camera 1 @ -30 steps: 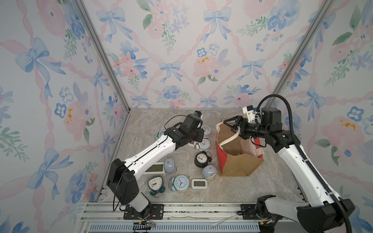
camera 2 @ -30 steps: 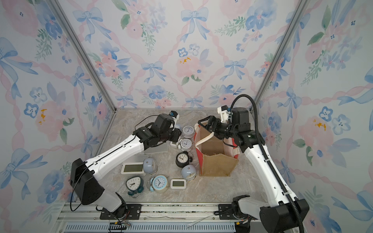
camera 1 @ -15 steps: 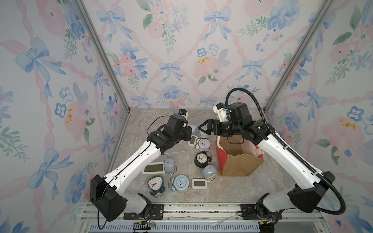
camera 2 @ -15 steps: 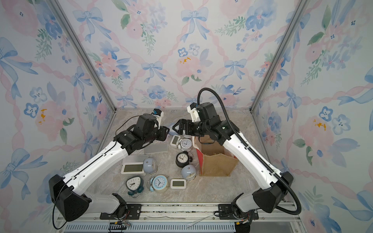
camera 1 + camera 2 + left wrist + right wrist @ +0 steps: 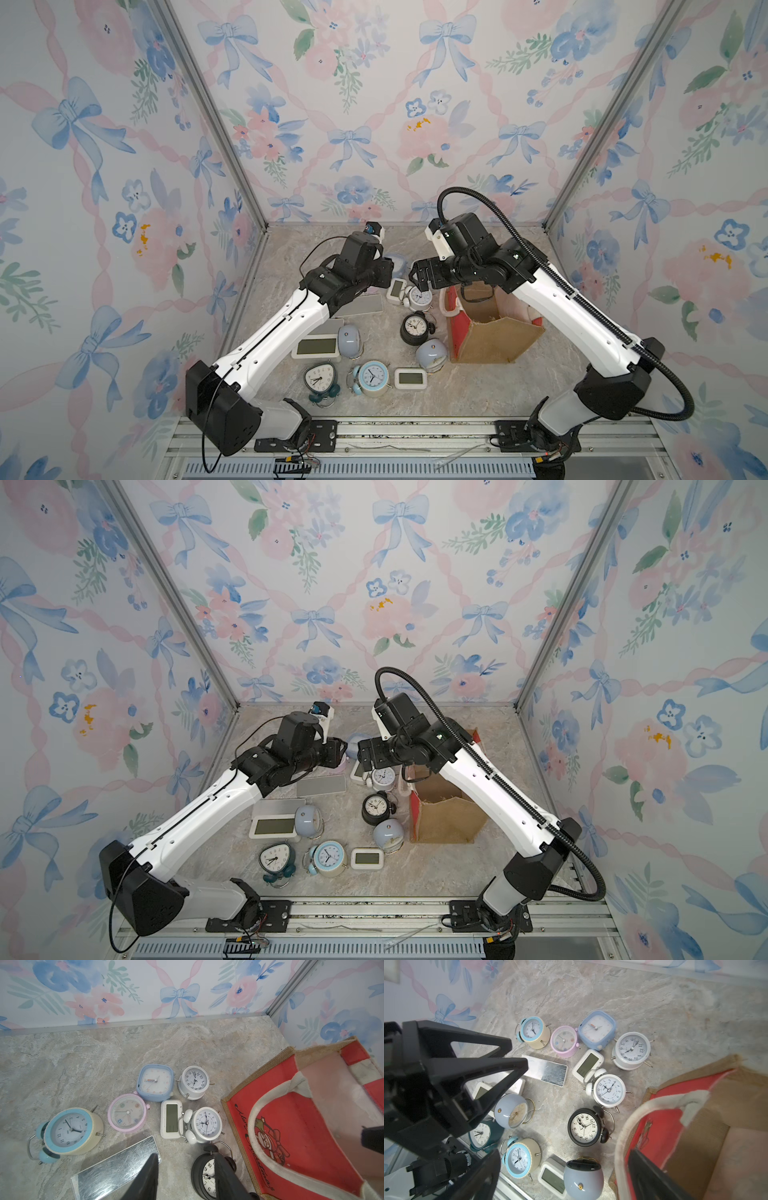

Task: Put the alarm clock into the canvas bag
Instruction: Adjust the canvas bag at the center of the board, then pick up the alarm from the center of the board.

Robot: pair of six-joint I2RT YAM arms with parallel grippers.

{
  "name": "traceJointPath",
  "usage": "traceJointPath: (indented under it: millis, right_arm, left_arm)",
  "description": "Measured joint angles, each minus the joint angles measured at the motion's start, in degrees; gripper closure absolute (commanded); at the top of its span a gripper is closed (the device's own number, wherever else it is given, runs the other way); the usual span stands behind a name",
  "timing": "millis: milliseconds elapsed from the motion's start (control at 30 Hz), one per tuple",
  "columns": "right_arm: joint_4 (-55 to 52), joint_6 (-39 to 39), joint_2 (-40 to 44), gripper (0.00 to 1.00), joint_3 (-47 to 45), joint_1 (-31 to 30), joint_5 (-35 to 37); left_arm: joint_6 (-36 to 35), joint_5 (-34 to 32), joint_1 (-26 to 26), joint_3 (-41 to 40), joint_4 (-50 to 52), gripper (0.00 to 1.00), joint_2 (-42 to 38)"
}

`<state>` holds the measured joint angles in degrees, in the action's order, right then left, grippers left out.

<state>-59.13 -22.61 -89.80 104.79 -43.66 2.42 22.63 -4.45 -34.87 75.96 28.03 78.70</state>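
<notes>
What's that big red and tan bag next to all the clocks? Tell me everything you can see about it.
The canvas bag is a boxy tote of coarse tan burlap with red panels; one carries dark script and a Santa-like figure. Thick white rope handles loop from its rim. It stands upright on the marbled table, mouth open, beside the clocks; no clock shows in the visible inside. The right arm reaches across above it.

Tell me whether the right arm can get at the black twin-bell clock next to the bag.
Probably yes. The right gripper hangs open nearby, and the black twin-bell clock lies uncovered, with nothing on top. The canvas bag close beside it leaves little room on that side.
</notes>
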Motion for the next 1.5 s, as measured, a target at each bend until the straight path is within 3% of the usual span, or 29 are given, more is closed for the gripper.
traceJointPath:
  millis: [133, 367, 700, 867, 1033, 1133, 1500]
  right_arm:
    - [-0.04, 0.39, 6.36, 0.02, -4.59, 5.92, 0.68]
    - [-0.09, 1.40, 16.85, 0.01, -13.29, 21.99, 0.09]
    - [-0.31, 5.81, 21.42, 0.06, -21.11, 40.41, -2.64]
    - [-0.20, 6.38, 22.10, 0.07, -22.99, 41.75, -3.08]
    - [-0.04, 6.38, 22.18, 0.07, -24.74, 41.72, -4.15]
    - [0.09, 6.36, 22.18, 0.07, -25.33, 41.68, -4.33]
    - [0.22, 6.36, 22.18, 0.07, -25.99, 41.62, -4.35]
  left_arm:
    - [0.13, 0.85, -2.62, 4.00, -0.04, 0.54, 4.46]
    - [0.15, 2.78, -8.50, 10.14, -0.07, 0.55, 14.08]
    - [0.61, 1.16, -8.04, 11.54, -0.04, 0.56, 19.82]
    - [0.87, -0.28, -6.84, 11.43, -0.09, 0.50, 22.21]
    - [1.46, -1.53, -6.80, 11.02, -0.09, 0.32, 26.67]
    - [1.62, -2.67, -6.82, 10.97, -0.04, 0.26, 29.53]
    - [2.08, -7.56, -8.35, 13.81, 0.48, 0.15, 37.42]
